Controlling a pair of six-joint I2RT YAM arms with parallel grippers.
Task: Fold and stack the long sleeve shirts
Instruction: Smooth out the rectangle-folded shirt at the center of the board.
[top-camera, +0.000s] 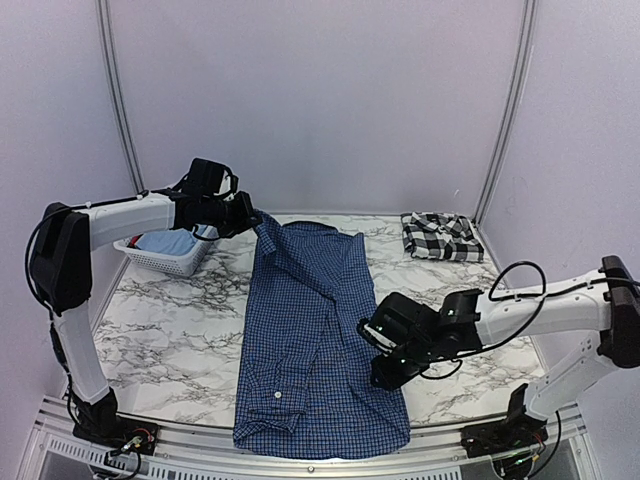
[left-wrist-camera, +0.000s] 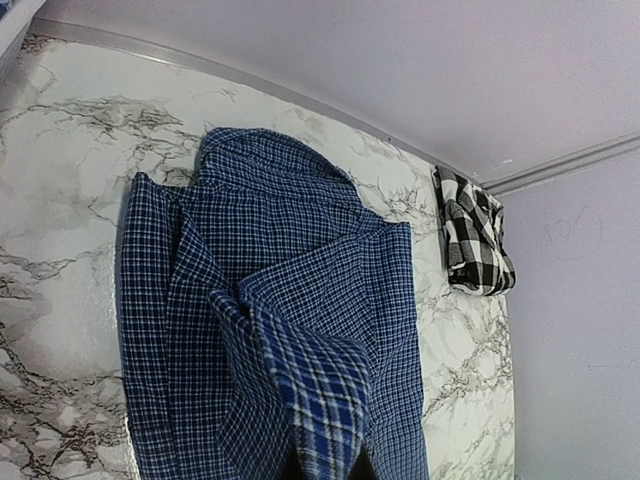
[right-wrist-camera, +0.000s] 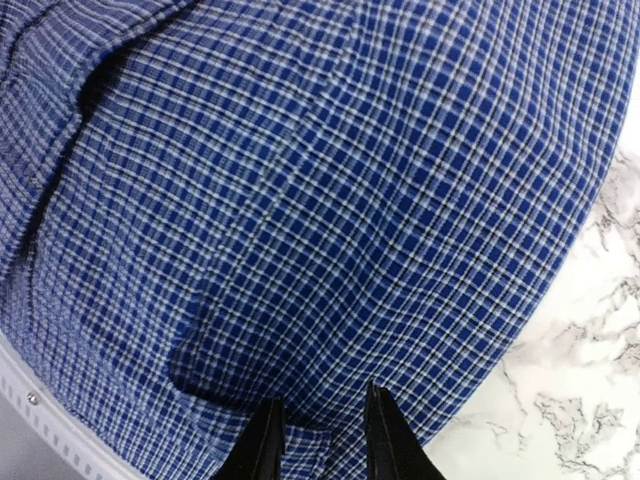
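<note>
The dark blue checked shirt (top-camera: 310, 340) lies lengthwise down the middle of the marble table, collar at the far end. My left gripper (top-camera: 248, 215) is shut on its far left top corner and holds that cloth lifted; in the left wrist view the cloth rises into the jaws (left-wrist-camera: 325, 468). My right gripper (top-camera: 386, 372) is at the shirt's right edge near the front. In the right wrist view (right-wrist-camera: 322, 438) its fingers stand part open just above the blue shirt (right-wrist-camera: 330, 220), with nothing pinched between them. The black-and-white plaid shirt (top-camera: 440, 236) lies folded at the far right, also in the left wrist view (left-wrist-camera: 475, 240).
A white slatted basket (top-camera: 165, 260) holding light blue cloth (top-camera: 168, 243) stands at the far left, just under my left arm. Bare marble table (top-camera: 170, 330) lies on both sides of the blue shirt. The table's front rail (right-wrist-camera: 40, 410) runs just below the shirt's hem.
</note>
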